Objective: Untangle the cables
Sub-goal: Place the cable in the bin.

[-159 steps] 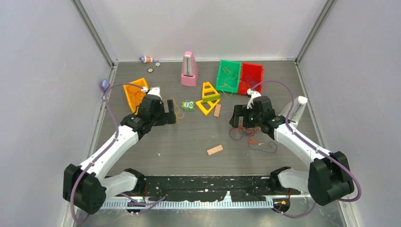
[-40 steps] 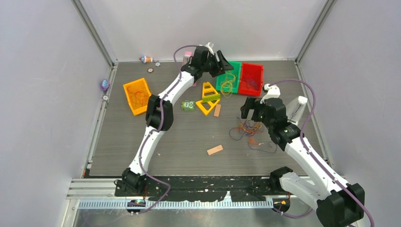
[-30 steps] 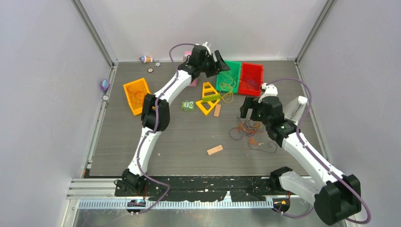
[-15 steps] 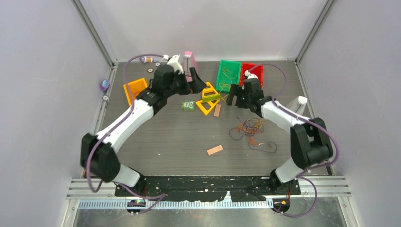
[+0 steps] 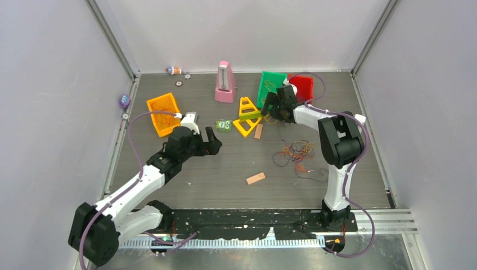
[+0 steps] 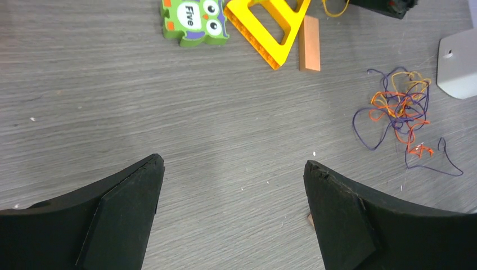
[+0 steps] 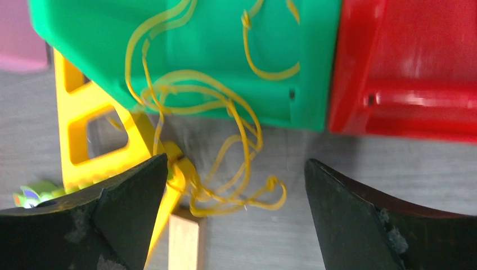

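The cables (image 5: 298, 152) lie as a loose tangle of orange, yellow and purple strands on the table right of centre, and nothing touches them. In the left wrist view the tangle (image 6: 400, 109) sits at the far right. More yellow cable strands (image 7: 271, 181) spill from the green bin (image 7: 225, 34) over its front edge onto the table. My right gripper (image 5: 268, 108) hovers over them, open (image 7: 236, 163), the strands lying between its fingers. My left gripper (image 5: 212, 141) is open (image 6: 233, 166) over bare table, left of centre, holding nothing.
The green bin (image 5: 271, 87) and a red bin (image 5: 304, 87) stand at the back, an orange bin (image 5: 160, 112) at the left. A pink metronome (image 5: 225, 83), yellow triangles (image 5: 246, 118), a green owl tile (image 6: 194, 19) and wooden blocks (image 5: 255, 178) lie around the middle.
The left arm has drawn back from the green bin to the table's left middle, its gripper open. The right arm has swung from above the tangle to the green bin's front.
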`<state>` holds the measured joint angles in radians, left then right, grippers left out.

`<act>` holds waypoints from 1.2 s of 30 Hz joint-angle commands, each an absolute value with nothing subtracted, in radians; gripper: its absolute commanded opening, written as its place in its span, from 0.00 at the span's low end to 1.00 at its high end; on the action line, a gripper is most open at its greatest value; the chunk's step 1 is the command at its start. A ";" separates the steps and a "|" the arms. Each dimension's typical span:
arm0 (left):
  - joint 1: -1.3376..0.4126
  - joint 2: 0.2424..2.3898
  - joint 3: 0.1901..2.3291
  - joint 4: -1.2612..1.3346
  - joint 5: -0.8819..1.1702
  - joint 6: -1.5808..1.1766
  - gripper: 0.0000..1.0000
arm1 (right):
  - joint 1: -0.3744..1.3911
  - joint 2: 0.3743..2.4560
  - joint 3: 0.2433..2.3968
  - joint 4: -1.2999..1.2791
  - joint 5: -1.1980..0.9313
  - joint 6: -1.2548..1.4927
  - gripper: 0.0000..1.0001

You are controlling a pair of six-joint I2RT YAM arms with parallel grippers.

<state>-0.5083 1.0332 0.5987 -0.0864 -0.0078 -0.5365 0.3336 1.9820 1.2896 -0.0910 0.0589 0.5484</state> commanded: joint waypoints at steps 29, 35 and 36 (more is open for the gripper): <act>-0.506 0.881 0.497 -0.058 -0.049 -0.541 0.91 | 0.273 2.028 1.589 -0.088 0.100 0.546 0.05; -0.506 0.908 0.504 -0.052 -0.030 -0.551 0.90 | 0.267 2.049 1.685 -0.096 0.095 0.505 0.06; -0.506 0.912 0.505 -0.050 -0.027 -0.554 0.90 | 0.265 2.057 1.722 -0.108 0.095 0.495 0.05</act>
